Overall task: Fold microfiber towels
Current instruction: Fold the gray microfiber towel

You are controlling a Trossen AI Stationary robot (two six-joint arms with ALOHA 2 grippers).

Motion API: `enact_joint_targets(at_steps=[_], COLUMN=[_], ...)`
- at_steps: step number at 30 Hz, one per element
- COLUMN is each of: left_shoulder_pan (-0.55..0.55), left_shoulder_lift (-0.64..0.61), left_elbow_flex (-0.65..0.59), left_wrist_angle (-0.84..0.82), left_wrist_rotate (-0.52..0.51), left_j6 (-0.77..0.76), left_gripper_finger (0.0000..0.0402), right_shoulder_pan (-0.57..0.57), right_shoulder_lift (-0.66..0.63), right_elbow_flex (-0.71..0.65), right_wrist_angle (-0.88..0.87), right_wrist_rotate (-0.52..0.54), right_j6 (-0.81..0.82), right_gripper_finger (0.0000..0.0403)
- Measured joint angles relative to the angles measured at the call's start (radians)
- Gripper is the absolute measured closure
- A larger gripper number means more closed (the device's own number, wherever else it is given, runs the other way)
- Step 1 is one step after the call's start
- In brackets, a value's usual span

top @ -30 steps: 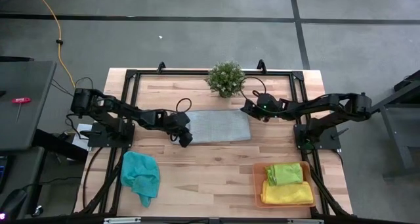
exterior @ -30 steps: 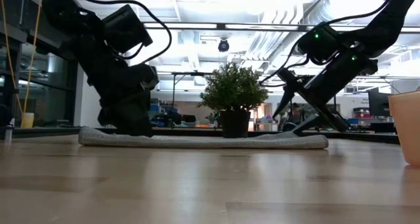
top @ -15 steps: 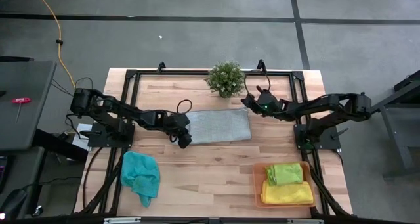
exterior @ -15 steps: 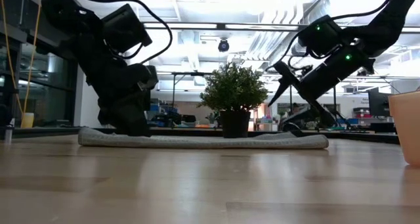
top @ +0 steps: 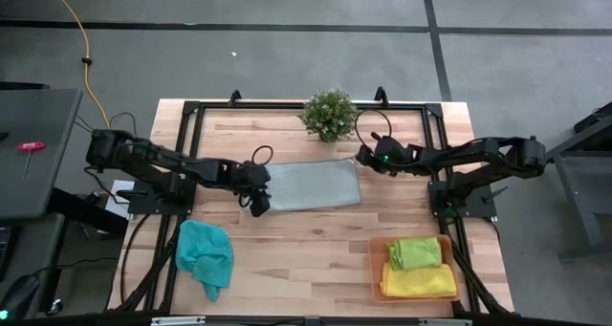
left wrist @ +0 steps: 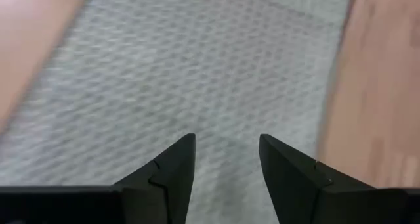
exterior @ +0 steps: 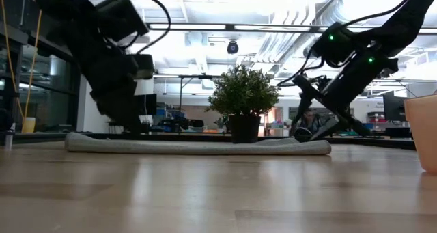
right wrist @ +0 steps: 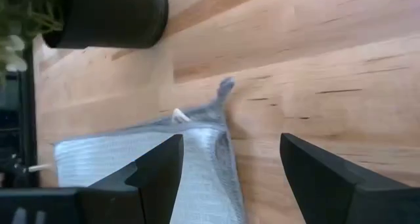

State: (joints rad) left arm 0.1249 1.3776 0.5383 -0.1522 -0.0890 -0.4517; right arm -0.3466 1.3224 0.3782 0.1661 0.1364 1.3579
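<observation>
A light grey towel (top: 314, 184) lies flat as a long rectangle across the table's middle, also seen low (exterior: 198, 147). My left gripper (top: 258, 206) stands open at the towel's left end, by its near corner, with grey cloth (left wrist: 197, 66) showing between and beyond its fingers. My right gripper (top: 362, 155) stands open just past the towel's far right corner (right wrist: 223, 91) and touches nothing. A teal towel (top: 205, 253) lies crumpled at the near left. A lime green towel (top: 414, 252) and a yellow towel (top: 419, 283) lie folded in the orange tray (top: 375, 259). My left gripper (left wrist: 226, 142) comes slanting down from the table's left at the grey towel's left end (exterior: 102, 143), its fingers apart. In the low view its tips reach down to the cloth's top; whether they touch it I cannot tell.
A potted plant (top: 329, 114) stands at the far edge, just behind the grey towel and close to my right gripper; its dark pot (right wrist: 108, 17) shows in the right wrist view. The black frame rails (top: 287, 106) run round the table. Bare wood lies at the near middle.
My left gripper has drawn back toward the table's left edge, risen a little and rolled, its fingers still apart. The grey towel has slid a short way toward the left edge with it and stays flat.
</observation>
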Motion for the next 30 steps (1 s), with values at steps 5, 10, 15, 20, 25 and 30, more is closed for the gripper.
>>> enact_joint_targets(at_steps=[5, 10, 15, 20, 25, 30], left_shoulder_pan=[0.005, 0.019, 0.025, 0.005, -0.013, -0.032], left_shoulder_lift=[-0.021, 0.006, 0.09, 0.225, 0.385, 0.495], left_elbow_flex=[0.0, 0.0, 0.011, 0.087, 0.174, 0.253], left_wrist_angle=[-0.03, 0.112, 0.357, 0.377, 0.435, 0.458], left_wrist_rotate=[-0.031, -0.023, 0.031, 0.032, 0.032, 0.043], left_j6=[0.074, 0.051, 0.034, 0.025, 0.011, 0.01], left_gripper_finger=[0.0243, 0.0243, 0.0243, 0.0243, 0.0243, 0.0243], right_shoulder_pan=[0.0, 0.0, 0.0, 0.0, 0.003, 0.021], right_shoulder_lift=[0.019, 0.069, 0.127, 0.127, 0.136, 0.145], right_elbow_flex=[0.0, 0.0, 0.0, 0.0, 0.0, 0.0], right_wrist_angle=[0.088, 0.115, 0.198, 0.221, 0.225, 0.306], right_wrist_rotate=[-0.026, -0.087, -0.103, -0.116, -0.148, -0.153], right_j6=[0.033, 0.056, 0.057, 0.056, 0.058, 0.075], right_gripper_finger=[0.0158, 0.0158, 0.0158, 0.0158, 0.0158, 0.0158])
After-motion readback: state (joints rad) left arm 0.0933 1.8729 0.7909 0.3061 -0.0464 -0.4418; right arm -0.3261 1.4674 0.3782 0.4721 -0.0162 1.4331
